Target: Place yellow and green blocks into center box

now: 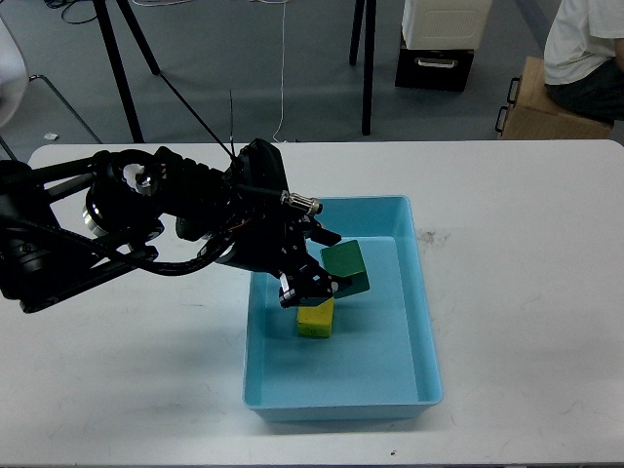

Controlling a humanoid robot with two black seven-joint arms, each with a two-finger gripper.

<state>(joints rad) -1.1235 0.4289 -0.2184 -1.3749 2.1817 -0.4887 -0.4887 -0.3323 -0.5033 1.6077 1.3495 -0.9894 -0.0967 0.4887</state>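
While my left arm reached in from the left edge of the head view, its gripper [327,261] hung inside the blue box [421,322], over the box's far half. Its fingers had begun to open around the green block [348,265] — the block sat tilted between them, one corner pointing down, and I could not tell whether that corner touched the box floor. One dark finger [310,285] lay along the block's near-left face, just above the yellow block [315,318].

That yellow block rested flat on the box floor, left of the box's middle, its far edge partly hidden under my gripper. Green and yellow blocks were very close; whether they touched was hidden by the finger.

My box stood on the white table [526,292], roughly at the table's centre, long side running away from me. My right arm did not show in this view.

Beyond the table's far edge I saw grey floor, black stand legs [368,68], a white-and-black case [441,44] and — at the upper right corner — a seated person [585,49] beside a cardboard box [541,107].
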